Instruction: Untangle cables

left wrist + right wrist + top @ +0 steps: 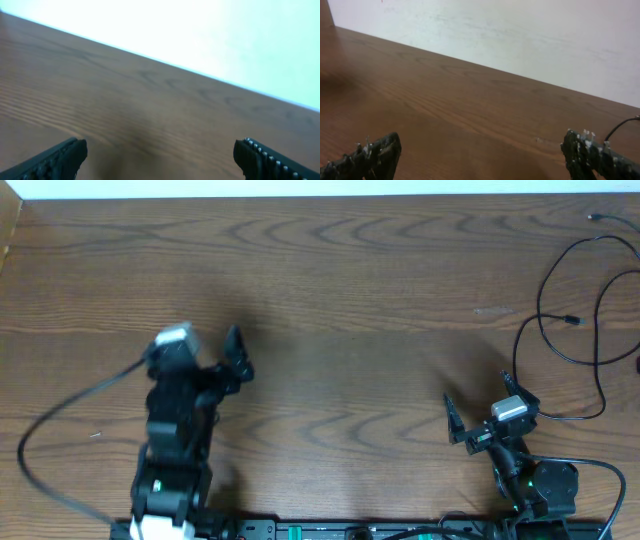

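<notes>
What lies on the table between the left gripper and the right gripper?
Nothing; overhead, only bare table separates the left gripper from the right gripper.

Black cable (572, 319) runs off right edge — left wrist view blurred.

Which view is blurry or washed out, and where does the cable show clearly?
Overhead: evenly lit and sharp, black cable thin but clear at right. Left wrist: soft focus, wall blown out white. Right wrist: sharper grain on the table, only a sliver of cable at the right edge.
</notes>
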`<state>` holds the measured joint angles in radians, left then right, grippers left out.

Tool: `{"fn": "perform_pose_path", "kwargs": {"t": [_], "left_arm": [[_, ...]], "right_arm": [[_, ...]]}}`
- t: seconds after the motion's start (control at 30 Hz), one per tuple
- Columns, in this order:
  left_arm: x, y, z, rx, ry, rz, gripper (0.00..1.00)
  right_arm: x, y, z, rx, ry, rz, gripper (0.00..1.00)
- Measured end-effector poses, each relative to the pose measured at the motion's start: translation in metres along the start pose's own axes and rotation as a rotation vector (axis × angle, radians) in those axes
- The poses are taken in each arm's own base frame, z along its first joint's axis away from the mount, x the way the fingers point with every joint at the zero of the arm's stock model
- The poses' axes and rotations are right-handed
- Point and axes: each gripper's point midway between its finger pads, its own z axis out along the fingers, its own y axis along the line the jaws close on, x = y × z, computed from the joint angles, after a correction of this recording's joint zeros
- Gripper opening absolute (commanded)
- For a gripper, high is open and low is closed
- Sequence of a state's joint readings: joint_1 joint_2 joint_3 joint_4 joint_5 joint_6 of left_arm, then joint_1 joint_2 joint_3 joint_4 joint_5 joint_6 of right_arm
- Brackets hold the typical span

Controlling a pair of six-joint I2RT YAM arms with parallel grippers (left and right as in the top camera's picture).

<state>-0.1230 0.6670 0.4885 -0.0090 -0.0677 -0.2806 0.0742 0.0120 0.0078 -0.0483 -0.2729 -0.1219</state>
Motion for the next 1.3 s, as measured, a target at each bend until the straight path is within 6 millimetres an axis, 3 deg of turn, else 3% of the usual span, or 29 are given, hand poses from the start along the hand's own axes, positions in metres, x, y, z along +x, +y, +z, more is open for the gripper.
{"fn": "perform_pose_path", "kwargs": {"t": [0.2, 0.47, 1.13, 1.3], "left_arm": [[0.01, 0.036, -0.027, -0.048, -0.122, -0.037, 1.0], [0.015, 0.057, -0.044, -0.083, -0.242, -0.054, 1.0], [0.062, 0.077, -0.036, -0.112, -0.237, -0.057, 1.0], [0.065, 0.078, -0.036, -0.119, -0.223, -0.056, 1.0]], "right_arm": [[0.0, 0.0, 0.0, 0.0, 0.0, 0.0, 0.99], [0.0, 0.0, 0.0, 0.0, 0.0, 0.0, 0.99], [0.0, 0.0, 0.0, 0.0, 0.0, 0.0, 0.99], [0.0, 0.0, 0.0, 0.0, 0.0, 0.0, 0.99]]}}
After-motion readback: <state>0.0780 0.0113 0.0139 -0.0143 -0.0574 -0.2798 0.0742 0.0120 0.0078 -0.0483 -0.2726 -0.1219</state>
